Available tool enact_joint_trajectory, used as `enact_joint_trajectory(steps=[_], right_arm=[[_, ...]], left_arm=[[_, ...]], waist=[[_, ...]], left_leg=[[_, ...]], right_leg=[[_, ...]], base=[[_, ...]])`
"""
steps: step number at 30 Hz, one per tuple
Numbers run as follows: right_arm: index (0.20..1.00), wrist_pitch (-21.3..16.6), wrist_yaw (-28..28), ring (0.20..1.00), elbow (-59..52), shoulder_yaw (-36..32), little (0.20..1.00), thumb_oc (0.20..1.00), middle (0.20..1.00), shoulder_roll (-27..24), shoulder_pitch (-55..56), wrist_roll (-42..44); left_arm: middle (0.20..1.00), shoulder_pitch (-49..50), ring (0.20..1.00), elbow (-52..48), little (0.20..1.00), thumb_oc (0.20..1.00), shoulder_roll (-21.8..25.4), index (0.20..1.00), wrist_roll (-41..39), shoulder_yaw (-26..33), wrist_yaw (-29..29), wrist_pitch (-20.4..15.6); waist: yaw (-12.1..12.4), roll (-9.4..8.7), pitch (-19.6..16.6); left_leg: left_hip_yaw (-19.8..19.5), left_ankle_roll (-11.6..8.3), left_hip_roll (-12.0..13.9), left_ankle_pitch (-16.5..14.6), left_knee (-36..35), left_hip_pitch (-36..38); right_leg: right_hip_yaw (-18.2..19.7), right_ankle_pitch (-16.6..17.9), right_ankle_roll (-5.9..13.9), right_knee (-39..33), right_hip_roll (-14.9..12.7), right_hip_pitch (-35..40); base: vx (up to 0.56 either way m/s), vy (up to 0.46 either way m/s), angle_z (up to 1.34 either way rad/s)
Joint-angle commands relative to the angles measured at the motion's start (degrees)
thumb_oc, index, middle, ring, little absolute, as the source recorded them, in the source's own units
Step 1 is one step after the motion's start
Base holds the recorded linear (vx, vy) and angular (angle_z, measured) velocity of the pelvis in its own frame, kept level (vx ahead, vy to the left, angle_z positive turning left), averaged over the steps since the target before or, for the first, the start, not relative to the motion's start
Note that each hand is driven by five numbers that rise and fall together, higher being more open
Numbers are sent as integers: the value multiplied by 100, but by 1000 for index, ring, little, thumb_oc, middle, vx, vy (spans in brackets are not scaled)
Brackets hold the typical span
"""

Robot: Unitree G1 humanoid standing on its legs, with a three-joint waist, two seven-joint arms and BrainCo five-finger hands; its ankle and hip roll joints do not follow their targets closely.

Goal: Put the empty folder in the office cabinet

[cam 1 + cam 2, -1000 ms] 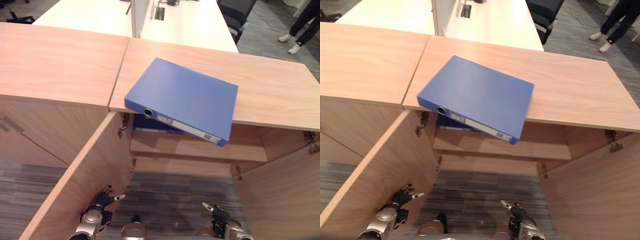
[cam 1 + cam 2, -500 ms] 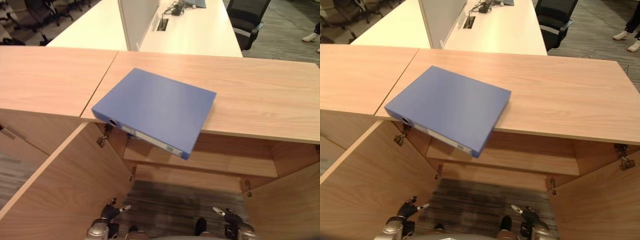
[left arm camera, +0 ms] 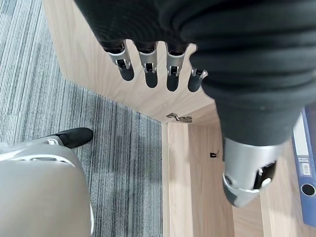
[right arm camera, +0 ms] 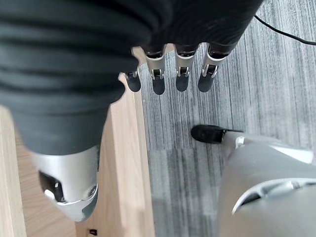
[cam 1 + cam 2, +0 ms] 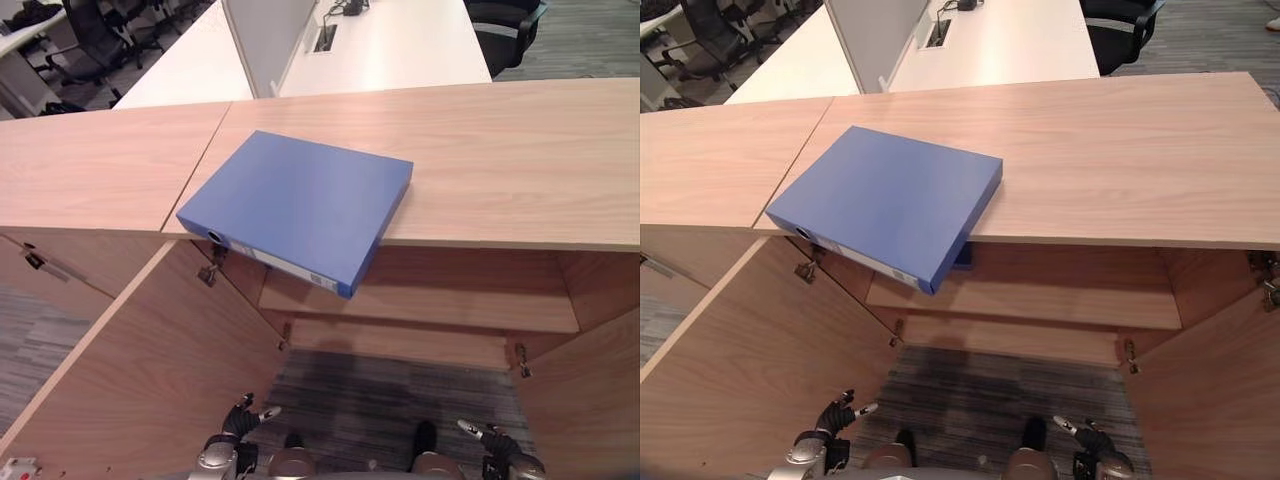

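Observation:
A blue folder (image 5: 295, 205) lies flat on the wooden top (image 5: 500, 150) of the office cabinet, spine toward me, one corner jutting over the front edge. Another folder's spine with a ring hole (image 3: 306, 165) shows in the left wrist view. Both cabinet doors stand open below the cabinet top. My left hand (image 5: 240, 422) hangs low near the floor beside the left door, fingers (image 3: 148, 69) straight, holding nothing. Down at the right, my right hand (image 5: 495, 445) hangs by the right door, fingers (image 4: 177, 74) straight and empty too.
The left door (image 5: 130, 370) and the right door (image 5: 590, 400) flank the opening, with a shelf (image 5: 420, 305) inside. A darker blue item (image 5: 962, 258) sits on that shelf under the folder. A white desk (image 5: 400, 45) and office chairs (image 5: 100, 40) stand behind.
The whole picture has shifted, so the camera has moved. The folder rests at the same spot on the cabinet top. Both hands stay low and empty.

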Motion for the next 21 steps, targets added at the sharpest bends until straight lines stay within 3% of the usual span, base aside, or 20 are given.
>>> enact_joint_trajectory(steps=[1,4,6,8,9,11,12,13,16,18,21], right_arm=[[1000,-107,-60,1000,51,-134,1000,1000,1000,47,-294,39],[1000,-37,-24,1000,80,-197,1000,1000,1000,162,-220,3],[1000,2,-32,1000,75,-252,1000,1000,1000,251,-138,11],[1000,10,-38,1000,73,-265,1000,1000,1000,274,-117,-8],[1000,36,-24,1000,42,-304,1000,1000,1000,384,-88,-9],[1000,52,-23,1000,15,-319,1000,1000,1000,453,-105,54],[1000,43,8,1000,-76,-239,1000,1000,1000,549,-156,89],[1000,40,31,1000,-116,-194,1000,1000,1000,577,-157,87],[1000,-17,22,1000,-7,-173,1000,1000,1000,622,-144,67],[1000,-28,-5,1000,36,-147,1000,1000,1000,632,-135,49],[1000,-29,-14,1000,75,-75,1000,1000,1000,653,-118,-4]], left_arm=[[1000,-300,1000,-165,1000,1000,229,1000,-141,-68,-5,-158],[1000,-319,1000,-179,1000,1000,221,1000,54,-98,-43,-115],[1000,-356,1000,-254,1000,1000,226,1000,102,-153,-59,-132],[1000,-359,1000,-272,1000,1000,240,1000,140,-167,-65,-138],[1000,-335,1000,-313,1000,1000,292,1000,185,-168,-103,-122],[1000,-297,1000,-329,1000,1000,333,1000,184,-143,-120,-108],[1000,-273,1000,-355,1000,1000,437,1000,224,-128,-135,-104],[1000,-268,1000,-375,1000,1000,484,1000,228,-108,-137,-102],[1000,-242,1000,-315,1000,1000,482,1000,192,-40,-95,-117],[1000,-229,1000,-317,1000,1000,488,1000,243,4,-20,-144],[1000,-244,1000,-322,1000,1000,499,1000,309,31,31,-158]], waist=[[-119,-185,48],[-336,-105,-120],[-360,-144,-151],[-353,-175,-150],[-340,-261,-115],[-290,-318,-45],[-242,-340,66],[-169,-315,115],[4,-323,-110],[107,-351,-239],[162,-366,-317]], left_leg=[[-443,394,-21,-858,1732,-85],[-77,709,-307,-1672,704,578],[-86,899,-546,-1745,320,695],[-93,944,-637,-1738,210,745],[-93,1056,-823,-1722,-31,828],[-49,1133,-908,-1700,-126,897],[-8,1250,-932,-1593,-143,856],[51,1346,-950,-1543,-92,784],[145,1440,-1058,-1255,-68,385],[186,1397,-1045,-1195,-147,332],[226,1343,-989,-1171,-196,317]], right_leg=[[-257,-910,226,509,-55,416],[-228,-674,409,811,-168,19],[-231,-416,549,887,-383,-120],[-230,-309,611,887,-476,-148],[-202,-24,775,930,-671,-252],[-215,192,903,1052,-798,-344],[-32,191,994,1476,-779,-411],[135,-117,925,1832,-624,-318],[245,-744,762,1927,-148,103],[181,-890,720,1560,-191,340],[145,-833,713,1252,-237,417]], base=[[-151,95,-20],[-145,207,6],[-158,251,-1],[-113,217,2],[-119,205,-1],[-227,221,8],[-388,222,-6],[-421,211,-60],[-203,57,-6],[-36,-58,8],[-7,-112,-39]])
